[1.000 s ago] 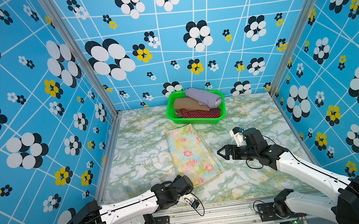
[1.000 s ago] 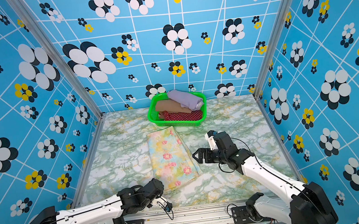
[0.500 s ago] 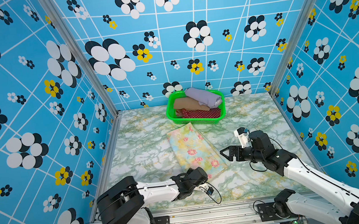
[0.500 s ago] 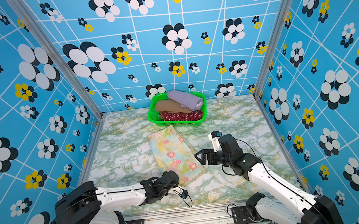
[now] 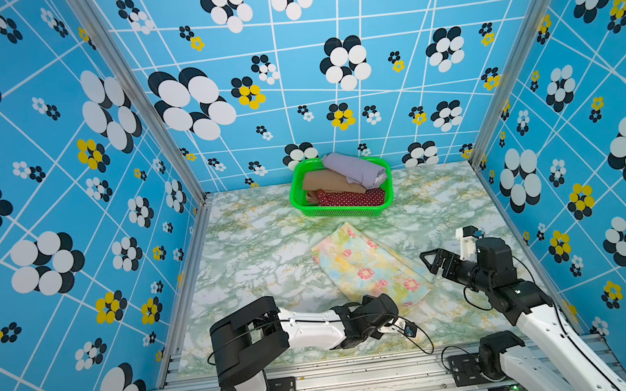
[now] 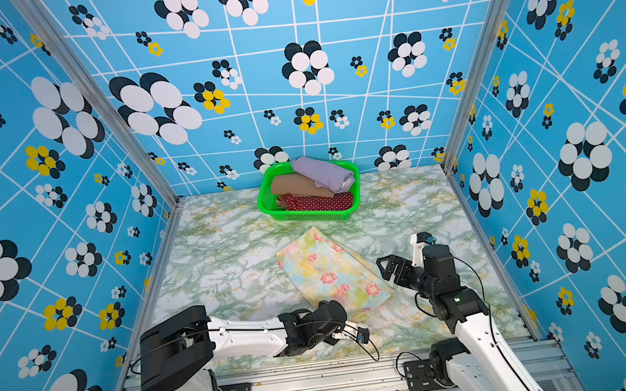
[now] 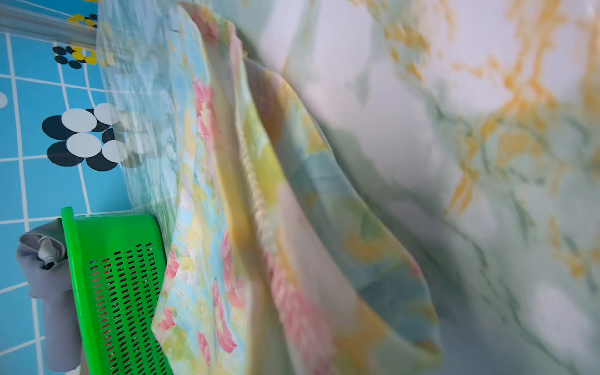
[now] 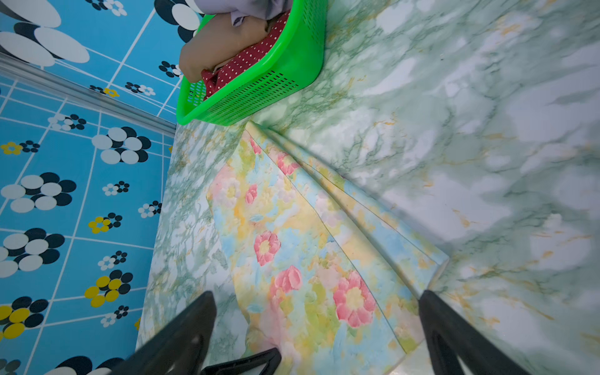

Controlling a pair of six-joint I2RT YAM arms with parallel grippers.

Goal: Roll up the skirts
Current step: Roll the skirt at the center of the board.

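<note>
Marble tabletop [image 5: 253,253]: skirts [image 5: 366,267] flat, long axis from basket [image 5: 346,213] toward near-right.

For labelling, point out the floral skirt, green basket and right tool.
floral skirt [image 5: 368,269]: a top view, cloth middle.
green basket [image 5: 346,212]: a top view, front wall.
right tool [image 5: 428,262]: a top view, between fingertips.

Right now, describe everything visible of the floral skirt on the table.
The skirt is thin pale yellow cloth printed with pink flowers and blue-green patches, folded into a long layered strip. It lies diagonally on the marbled table, far corner right by the green basket. Its near end bunches up at the left gripper, which looks shut on it. The open right gripper hangs beside its edge, seemingly clear of it.
</note>
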